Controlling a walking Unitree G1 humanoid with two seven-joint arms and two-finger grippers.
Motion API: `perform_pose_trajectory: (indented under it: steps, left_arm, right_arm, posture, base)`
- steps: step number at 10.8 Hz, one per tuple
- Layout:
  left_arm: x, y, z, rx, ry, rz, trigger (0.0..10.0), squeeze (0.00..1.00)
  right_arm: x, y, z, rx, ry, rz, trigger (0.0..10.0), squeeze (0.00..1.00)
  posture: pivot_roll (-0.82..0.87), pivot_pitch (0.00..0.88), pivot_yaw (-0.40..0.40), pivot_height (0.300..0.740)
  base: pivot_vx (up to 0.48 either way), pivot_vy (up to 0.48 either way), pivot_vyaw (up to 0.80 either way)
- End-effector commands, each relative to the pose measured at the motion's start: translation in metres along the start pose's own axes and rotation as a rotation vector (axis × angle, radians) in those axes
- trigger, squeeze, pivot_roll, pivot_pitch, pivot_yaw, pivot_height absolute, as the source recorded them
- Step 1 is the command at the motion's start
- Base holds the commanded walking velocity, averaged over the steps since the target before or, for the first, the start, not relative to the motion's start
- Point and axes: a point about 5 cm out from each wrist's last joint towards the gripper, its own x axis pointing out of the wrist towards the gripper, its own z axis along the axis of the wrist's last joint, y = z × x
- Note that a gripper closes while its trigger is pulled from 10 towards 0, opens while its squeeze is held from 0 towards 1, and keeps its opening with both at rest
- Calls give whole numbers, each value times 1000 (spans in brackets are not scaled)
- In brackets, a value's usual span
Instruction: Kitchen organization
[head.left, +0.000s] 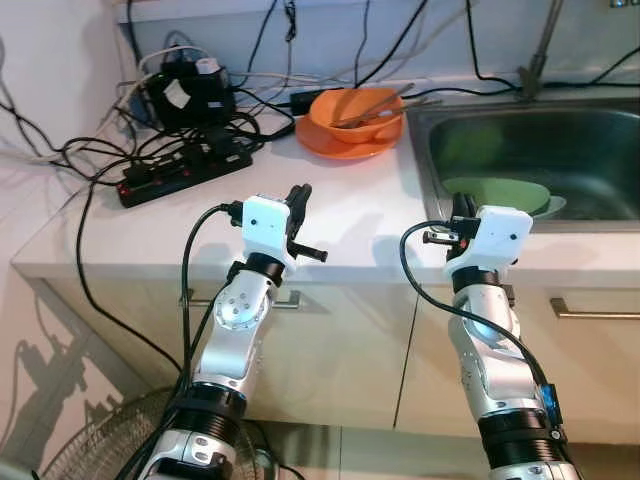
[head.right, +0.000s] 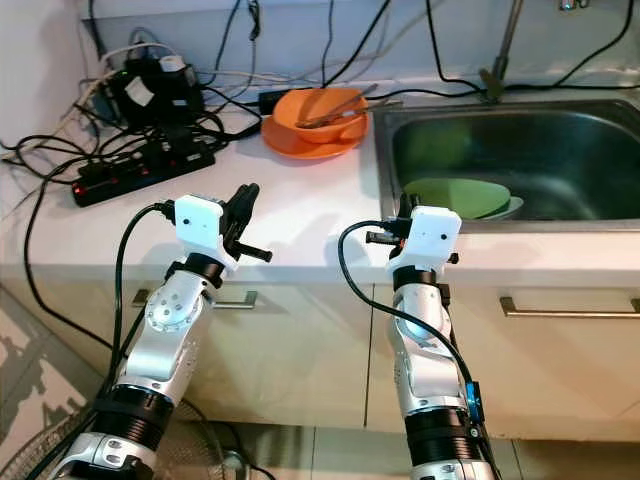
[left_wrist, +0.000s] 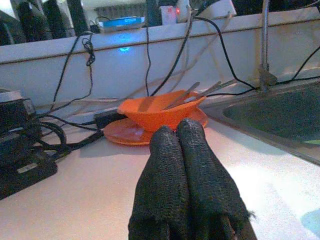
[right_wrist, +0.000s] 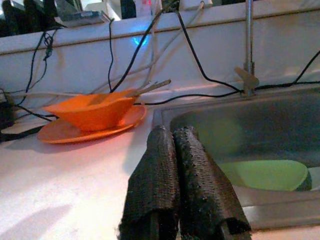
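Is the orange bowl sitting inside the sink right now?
No, the orange bowl sits on an orange plate on the counter, left of the sink.

the sink (head.left: 520, 120) runs off the right edge of the head view, and its tap (head.left: 540, 45) is cut at the top so no spout shows. the green plate (head.left: 497, 195) in the basin lies partly behind the right gripper (head.left: 463, 208) and the sink's front rim. the floor fan (head.left: 90, 450) is cropped at the bottom edge, and the utensils (head.left: 375, 110) in the orange bowl (head.left: 352, 112) are too small to identify.
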Motion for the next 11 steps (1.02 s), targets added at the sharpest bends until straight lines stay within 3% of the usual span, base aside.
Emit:
perform_pose_trajectory:
  steps: [1,11]
  left_arm:
    - [-1,0,0,11,-1,6,10000,0]
    - [-2,6,-3,-24,19,46,10000,0]
  right_arm:
    - [2,0,1,3,2,5,10000,0]
    - [0,5,-1,5,14,24,10000,0]
  posture:
    - [47,0,100,740]
    - [45,0,100,740]
  base:
    - [0,-472,0]
    - [0,-26,0]
